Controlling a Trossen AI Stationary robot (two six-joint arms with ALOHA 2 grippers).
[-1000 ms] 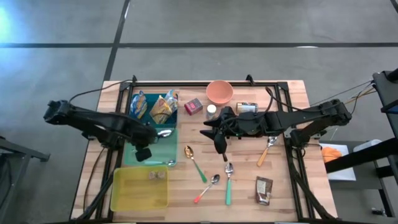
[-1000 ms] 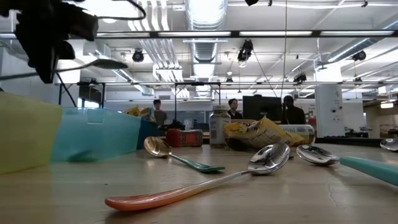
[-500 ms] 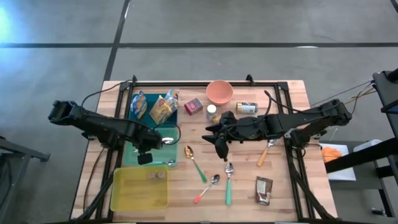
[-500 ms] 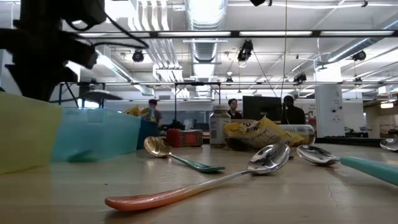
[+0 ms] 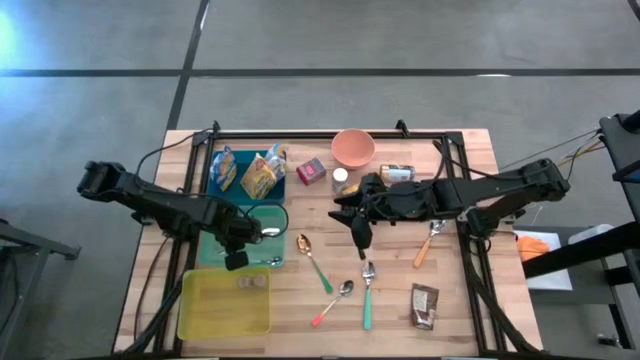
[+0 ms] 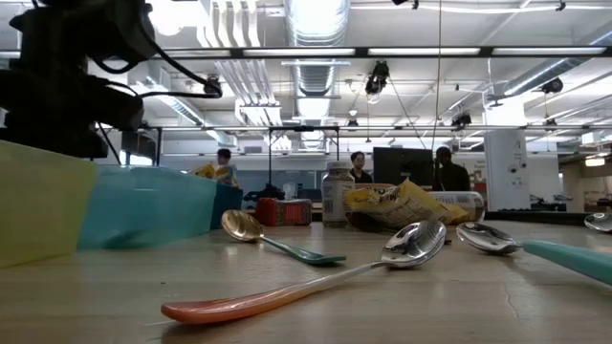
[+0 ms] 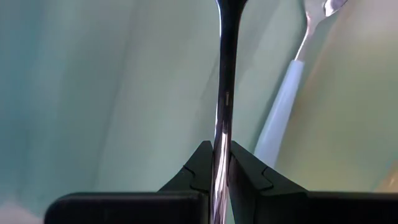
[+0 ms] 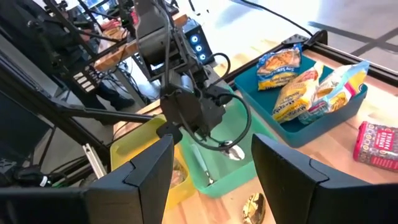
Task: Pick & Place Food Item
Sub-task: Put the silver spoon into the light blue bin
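My left gripper (image 5: 236, 259) points down inside the teal bin (image 5: 262, 247), shut on a metal spoon (image 7: 225, 74) whose bowl (image 5: 268, 232) sticks out toward the table's right. In the low view the bin wall hides the spoon. My right gripper (image 5: 360, 233) hovers open above the table's middle, with nothing between its fingers. Snack bags (image 5: 262, 175) lie in the blue bin (image 5: 215, 186) behind the teal one. A red box (image 5: 312, 171), a jar (image 5: 341, 179) and a can (image 5: 396, 173) stand on the far half of the table. My left gripper pinches the spoon's thin metal handle (image 7: 219, 163) between its two fingers (image 7: 245, 171). The fingers come from above, pointing down, and lie across the handle. The spoon sticks out about level over the teal bin's floor; whether it touches the floor I cannot tell.
A pale-handled utensil (image 7: 280, 121) lies in the teal bin. A yellow bin (image 5: 205, 315) sits at the near left. Several spoons (image 5: 345, 290) lie loose on the table's middle, a brown packet (image 5: 424, 305) at the near right, a pink bowl (image 5: 353, 147) at the far edge.
My left gripper has gone down into the teal bin, still shut on the spoon. The spoon has stayed about level and has sunk from above the bin's rim to behind its wall.
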